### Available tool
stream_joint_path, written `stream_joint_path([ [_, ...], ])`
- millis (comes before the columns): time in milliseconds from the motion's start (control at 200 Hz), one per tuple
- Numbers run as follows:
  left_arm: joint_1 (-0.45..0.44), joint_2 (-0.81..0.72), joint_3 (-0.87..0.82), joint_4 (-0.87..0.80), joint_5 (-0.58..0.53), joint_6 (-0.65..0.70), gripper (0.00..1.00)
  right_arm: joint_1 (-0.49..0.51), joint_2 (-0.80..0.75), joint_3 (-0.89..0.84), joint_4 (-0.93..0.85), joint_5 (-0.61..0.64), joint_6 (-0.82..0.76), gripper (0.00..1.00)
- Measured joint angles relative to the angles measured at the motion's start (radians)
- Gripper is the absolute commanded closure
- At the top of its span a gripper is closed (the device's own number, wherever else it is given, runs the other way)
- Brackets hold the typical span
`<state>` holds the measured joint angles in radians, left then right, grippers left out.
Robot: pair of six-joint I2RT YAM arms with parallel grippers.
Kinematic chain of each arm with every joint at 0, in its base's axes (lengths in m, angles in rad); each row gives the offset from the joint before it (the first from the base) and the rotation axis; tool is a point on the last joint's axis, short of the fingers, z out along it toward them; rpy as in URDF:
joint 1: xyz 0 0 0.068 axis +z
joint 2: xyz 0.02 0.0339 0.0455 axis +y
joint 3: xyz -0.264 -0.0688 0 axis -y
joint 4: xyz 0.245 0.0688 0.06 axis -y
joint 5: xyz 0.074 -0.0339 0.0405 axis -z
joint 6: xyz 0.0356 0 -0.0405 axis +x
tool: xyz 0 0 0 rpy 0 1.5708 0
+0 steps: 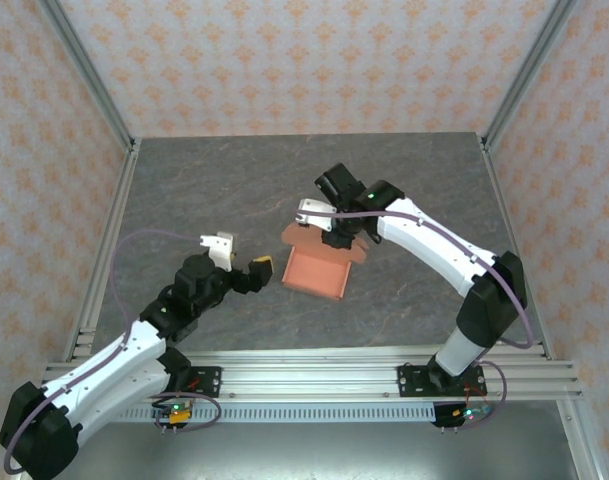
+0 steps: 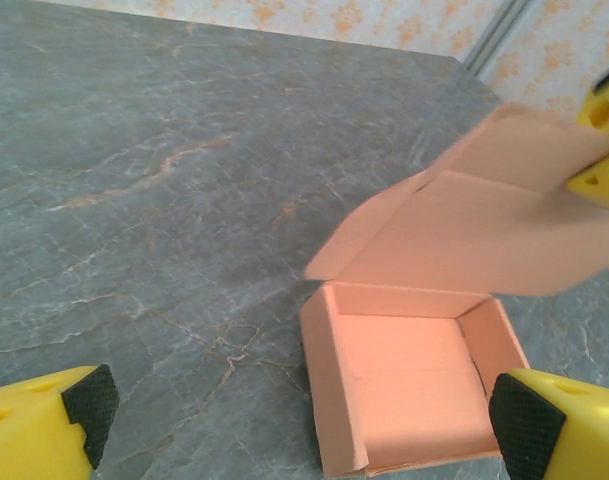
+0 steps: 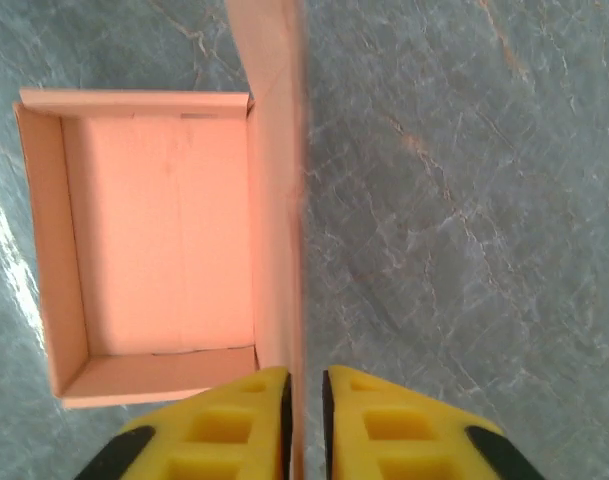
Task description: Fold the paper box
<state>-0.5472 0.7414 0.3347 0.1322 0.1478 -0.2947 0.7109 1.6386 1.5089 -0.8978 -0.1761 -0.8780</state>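
The salmon-orange paper box (image 1: 314, 272) rests on the grey table as an open tray with its walls up, and its lid (image 1: 326, 240) is raised at the far side. My right gripper (image 1: 339, 235) is at that lid. In the right wrist view the lid (image 3: 279, 200) passes edge-on between the yellow fingers (image 3: 234, 430), lying against the left pad with a thin gap to the right one; the right gripper (image 3: 306, 420) is slightly open. My left gripper (image 1: 242, 257) stands wide open just left of the box. In the left wrist view the tray (image 2: 414, 380) sits partly between its fingertips.
The grey marbled table (image 1: 204, 200) is bounded by aluminium frame posts and patterned walls at the back and sides. A rail (image 1: 314, 375) carrying both arm bases runs along the near edge. Bare tabletop lies behind and to the left of the box.
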Motion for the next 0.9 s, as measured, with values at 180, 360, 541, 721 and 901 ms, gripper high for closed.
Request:
stream_joint_path([
  [180, 0.0, 0.012, -0.009, 0.049, 0.029, 0.046, 0.01, 0.0, 0.013, 0.002, 0.124, -0.004, -0.047, 0.62],
  [360, 0.0, 0.137, 0.006, 0.072, 0.052, 0.1, 0.03, -0.005, -0.127, -0.149, 0.288, 0.022, 0.108, 0.49],
  [541, 0.0, 0.28, 0.122, 0.054, 0.102, 0.162, 0.07, -0.084, -0.372, -0.324, 0.383, -0.022, 0.479, 0.41],
  [721, 0.0, 0.349, 0.253, 0.028, 0.111, 0.2, 0.13, -0.188, -0.511, -0.526, 0.452, -0.129, 0.812, 0.36],
  [901, 0.0, 0.446, 0.369, -0.045, 0.106, 0.182, 0.14, -0.275, -0.48, -0.605, 0.464, -0.211, 1.073, 0.3],
])
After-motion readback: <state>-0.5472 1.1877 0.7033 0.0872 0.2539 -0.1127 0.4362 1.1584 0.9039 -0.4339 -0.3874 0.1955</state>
